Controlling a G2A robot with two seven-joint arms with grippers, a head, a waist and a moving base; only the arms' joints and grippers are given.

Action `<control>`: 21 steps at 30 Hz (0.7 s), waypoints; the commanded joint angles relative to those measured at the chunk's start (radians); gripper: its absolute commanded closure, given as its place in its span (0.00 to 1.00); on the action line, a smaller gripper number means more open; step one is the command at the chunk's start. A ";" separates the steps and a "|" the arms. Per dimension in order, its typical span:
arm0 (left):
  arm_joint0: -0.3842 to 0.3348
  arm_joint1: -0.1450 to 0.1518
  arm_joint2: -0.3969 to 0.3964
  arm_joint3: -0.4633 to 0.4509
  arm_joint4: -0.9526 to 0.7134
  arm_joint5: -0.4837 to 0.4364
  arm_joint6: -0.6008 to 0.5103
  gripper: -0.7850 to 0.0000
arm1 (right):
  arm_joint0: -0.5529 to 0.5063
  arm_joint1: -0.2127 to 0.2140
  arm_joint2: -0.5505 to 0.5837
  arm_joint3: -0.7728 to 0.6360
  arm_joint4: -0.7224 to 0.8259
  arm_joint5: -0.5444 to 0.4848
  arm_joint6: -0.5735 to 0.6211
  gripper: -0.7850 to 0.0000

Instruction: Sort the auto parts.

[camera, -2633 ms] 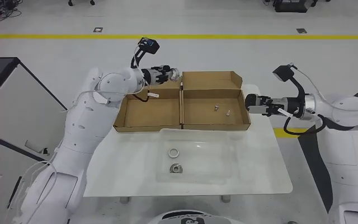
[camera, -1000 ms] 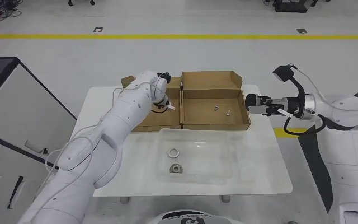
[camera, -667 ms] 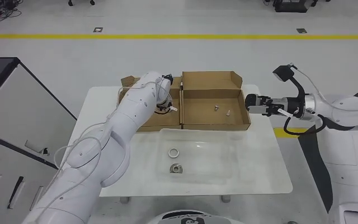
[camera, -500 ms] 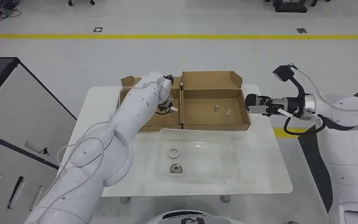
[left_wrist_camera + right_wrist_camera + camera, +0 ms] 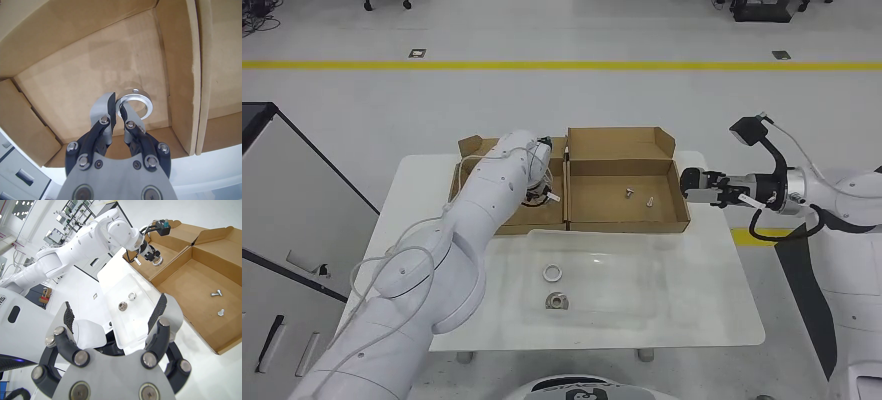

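Left arm bent forward, right arm held out level.
The left hand [image 5: 118, 111] points down from a turned wrist, its fingers closed on the rim of a metal ring [image 5: 140, 95], one inside and one outside. The right hand [image 5: 115, 303] faces the left arm, fingers wide apart.

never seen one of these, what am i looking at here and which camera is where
It is a two-armed robot sorting metal parts at a table. One picture looks down from above; the other two come from cameras on each wrist. The left gripper holds a metal collar over the left cardboard box. The right gripper is open beside the right box, which holds three bolts. A white tray holds a ring and a flanged hub.
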 commanded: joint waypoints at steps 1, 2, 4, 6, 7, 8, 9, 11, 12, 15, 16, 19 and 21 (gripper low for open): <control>0.015 0.002 0.002 -0.005 0.011 -0.001 0.025 1.00 | 0.000 0.000 0.000 0.000 0.000 0.000 0.000 0.00; 0.019 0.003 0.002 -0.007 0.016 0.005 0.037 1.00 | 0.000 0.000 0.000 0.000 0.000 0.000 0.000 0.00; 0.027 0.004 -0.003 -0.015 0.015 0.008 0.049 1.00 | 0.000 0.000 0.000 0.000 0.000 0.000 0.000 0.00; 0.032 0.006 -0.007 -0.015 0.016 0.009 0.061 1.00 | 0.000 0.000 0.000 0.000 0.000 0.000 0.000 0.00; 0.034 0.007 -0.009 -0.015 0.017 0.009 0.066 1.00 | 0.000 0.000 0.000 0.000 0.000 0.000 0.000 0.00; 0.036 0.007 -0.011 -0.012 0.018 0.013 0.074 1.00 | 0.000 0.000 0.000 0.000 0.000 0.000 0.000 0.00; 0.039 0.008 -0.013 -0.010 0.018 0.016 0.078 1.00 | 0.000 0.000 0.000 0.000 0.000 0.000 0.000 0.00; 0.041 0.008 -0.017 -0.009 0.020 0.023 0.085 1.00 | 0.000 0.000 0.000 0.000 0.000 0.000 0.000 0.00; 0.042 0.009 -0.018 -0.010 0.022 0.023 0.087 1.00 | 0.000 0.000 0.000 0.000 0.000 0.000 0.000 0.00; 0.044 0.009 -0.021 -0.010 0.026 0.024 0.084 1.00 | 0.000 0.000 0.000 0.000 0.000 0.000 0.000 0.00; 0.046 0.008 -0.022 -0.011 0.025 0.022 0.082 0.88 | 0.000 0.000 0.000 0.000 0.000 0.000 0.000 0.00; 0.048 0.008 -0.026 -0.011 0.028 0.014 0.076 0.02 | 0.000 0.000 0.000 0.000 0.000 0.000 0.000 0.00; 0.048 0.009 -0.030 -0.009 0.028 0.007 0.075 0.00 | 0.000 0.000 0.000 0.000 0.000 0.000 0.000 0.00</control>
